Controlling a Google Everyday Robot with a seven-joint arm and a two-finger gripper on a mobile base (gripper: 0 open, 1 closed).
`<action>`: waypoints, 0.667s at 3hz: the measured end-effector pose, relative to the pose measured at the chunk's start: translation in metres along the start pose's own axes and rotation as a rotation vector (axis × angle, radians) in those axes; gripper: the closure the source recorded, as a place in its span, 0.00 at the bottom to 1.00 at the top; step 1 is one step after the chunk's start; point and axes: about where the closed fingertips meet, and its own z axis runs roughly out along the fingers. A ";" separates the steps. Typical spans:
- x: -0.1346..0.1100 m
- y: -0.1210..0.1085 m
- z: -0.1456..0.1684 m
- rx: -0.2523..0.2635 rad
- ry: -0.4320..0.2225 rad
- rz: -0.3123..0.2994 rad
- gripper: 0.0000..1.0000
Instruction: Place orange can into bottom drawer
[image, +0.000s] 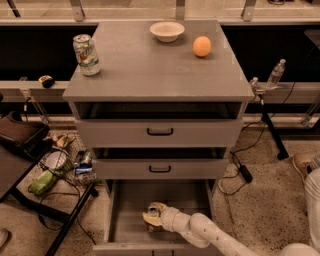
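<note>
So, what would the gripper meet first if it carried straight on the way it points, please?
The pale gripper, at the small coppery orange can inside the wide grey bottom drawer, points left; likely the drawer's left wall first, though depth is unclear.

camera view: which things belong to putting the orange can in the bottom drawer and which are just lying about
Job: orange can, at the gripper, down in the open bottom drawer.
Lying about: white-and-green can, bowl and orange fruit on the cabinet top; water bottle at right.
</note>
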 end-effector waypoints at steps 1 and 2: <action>0.024 -0.005 0.027 -0.037 -0.005 0.000 1.00; 0.025 -0.019 0.026 -0.018 -0.006 0.002 1.00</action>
